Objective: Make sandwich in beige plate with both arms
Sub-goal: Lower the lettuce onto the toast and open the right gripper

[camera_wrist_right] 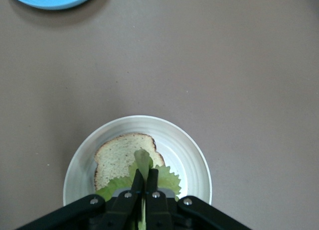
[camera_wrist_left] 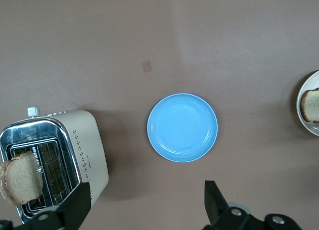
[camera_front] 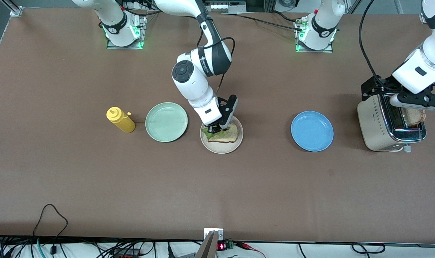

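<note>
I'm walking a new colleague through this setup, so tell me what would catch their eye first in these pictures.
Most striking is the right gripper, shut on a green lettuce leaf over the bread slice in the beige plate mid-table. Next is the left gripper, open above the toaster at the left arm's end of the table, where a second slice sticks up from a slot. A blue plate lies between toaster and beige plate.

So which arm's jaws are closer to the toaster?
Left. The left gripper is open above the toaster; the right gripper is over the beige plate, pinching lettuce.
</note>
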`<state>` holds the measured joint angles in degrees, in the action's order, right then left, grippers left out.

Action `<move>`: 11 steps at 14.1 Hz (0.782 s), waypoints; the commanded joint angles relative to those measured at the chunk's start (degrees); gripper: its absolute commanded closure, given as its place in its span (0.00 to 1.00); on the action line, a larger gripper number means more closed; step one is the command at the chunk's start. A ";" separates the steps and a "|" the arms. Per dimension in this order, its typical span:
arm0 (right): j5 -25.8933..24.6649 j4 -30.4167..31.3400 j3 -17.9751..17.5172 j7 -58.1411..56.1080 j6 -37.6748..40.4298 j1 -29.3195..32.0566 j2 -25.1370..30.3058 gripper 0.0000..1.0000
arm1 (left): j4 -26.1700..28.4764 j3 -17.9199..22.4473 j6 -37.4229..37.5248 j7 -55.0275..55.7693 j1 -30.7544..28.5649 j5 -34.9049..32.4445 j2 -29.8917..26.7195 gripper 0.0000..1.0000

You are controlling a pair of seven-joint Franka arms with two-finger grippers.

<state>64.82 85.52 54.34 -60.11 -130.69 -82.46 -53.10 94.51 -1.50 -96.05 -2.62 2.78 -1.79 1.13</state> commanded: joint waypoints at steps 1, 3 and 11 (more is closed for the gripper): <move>0.84 -0.18 -0.64 -0.10 -1.41 0.29 -0.52 1.00 | -0.20 0.01 0.60 -0.19 -0.32 0.47 -0.34 0.00; 0.93 -0.18 -0.55 -0.10 -1.41 0.29 -0.43 0.91 | -0.20 0.01 0.60 -0.19 -0.32 0.47 -0.34 0.00; 5.41 -0.36 1.20 6.39 -0.71 -0.77 1.94 0.00 | -0.20 0.01 0.60 -0.28 -0.32 0.47 -0.34 0.00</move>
<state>69.25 84.98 54.41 -57.03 -131.99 -82.70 -53.03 94.51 -1.50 -96.05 -2.62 2.77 -1.78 1.13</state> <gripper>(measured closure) 0.374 0.000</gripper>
